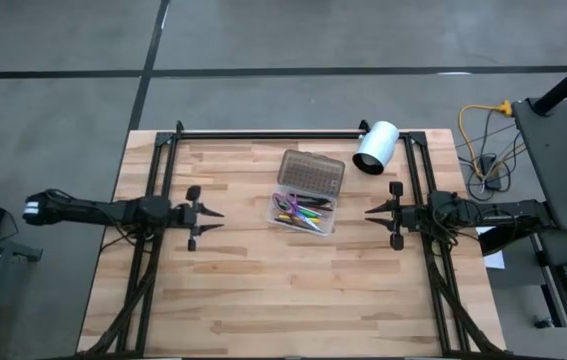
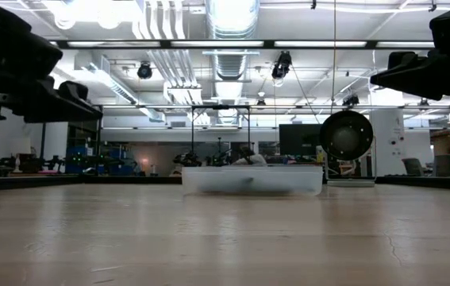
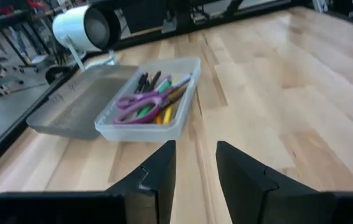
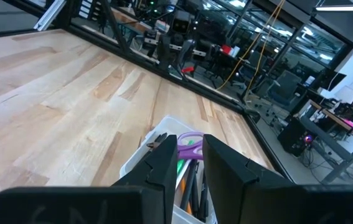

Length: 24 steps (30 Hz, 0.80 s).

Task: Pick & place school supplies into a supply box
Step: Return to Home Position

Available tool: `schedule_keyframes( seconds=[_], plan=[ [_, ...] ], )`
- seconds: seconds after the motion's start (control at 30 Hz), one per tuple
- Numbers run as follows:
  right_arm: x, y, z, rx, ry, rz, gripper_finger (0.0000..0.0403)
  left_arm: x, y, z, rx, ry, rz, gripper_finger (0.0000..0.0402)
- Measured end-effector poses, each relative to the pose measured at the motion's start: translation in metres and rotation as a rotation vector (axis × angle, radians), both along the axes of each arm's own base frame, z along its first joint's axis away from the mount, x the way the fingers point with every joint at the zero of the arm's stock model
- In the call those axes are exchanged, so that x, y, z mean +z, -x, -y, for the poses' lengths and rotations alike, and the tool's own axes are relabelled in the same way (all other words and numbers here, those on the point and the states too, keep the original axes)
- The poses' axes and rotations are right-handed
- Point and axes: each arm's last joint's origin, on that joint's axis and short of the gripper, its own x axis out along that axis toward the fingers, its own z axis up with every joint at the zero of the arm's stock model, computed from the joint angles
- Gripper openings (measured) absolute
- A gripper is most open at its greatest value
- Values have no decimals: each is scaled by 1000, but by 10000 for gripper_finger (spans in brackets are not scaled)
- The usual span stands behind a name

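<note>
Clear plastic box (image 3: 139, 132) in middle of counter (image 1: 263, 290), lid (image 1: 311, 173) laid open beside it, filled with pens and pencils (image 1: 310, 214) and purple scissors (image 1: 286, 205); flanked well apart by left hand (image 1: 218, 220) and right hand (image 1: 370, 211), both raised, fingers narrowly parted, gripping nothing; white cylinder (image 1: 376, 147) near lid.

Table (image 1: 263, 290) lies bare around the supply box (image 3: 142, 132); white cylinder (image 1: 376, 147) near its lid.

The clear supply box (image 3: 136, 132) lies open mid-table, its grey dotted lid (image 1: 311, 172) folded flat on the far side. Pens and pencils (image 1: 310, 214) fill it, with purple-handled scissors (image 3: 140, 100) on top.
</note>
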Motion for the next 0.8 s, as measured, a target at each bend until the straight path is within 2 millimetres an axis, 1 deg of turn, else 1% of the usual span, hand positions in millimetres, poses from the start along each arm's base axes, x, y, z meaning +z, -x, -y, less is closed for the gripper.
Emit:
schedule_keyframes(
  seconds=[0.37,0.8],
  plan=[
    [0,0,0,1,0,0,68,-8,-3,0,0,-3,-82,100],
    [0,0,0,0,0,0,68,-12,-4,0,1,-4,-124,100]
  ],
)
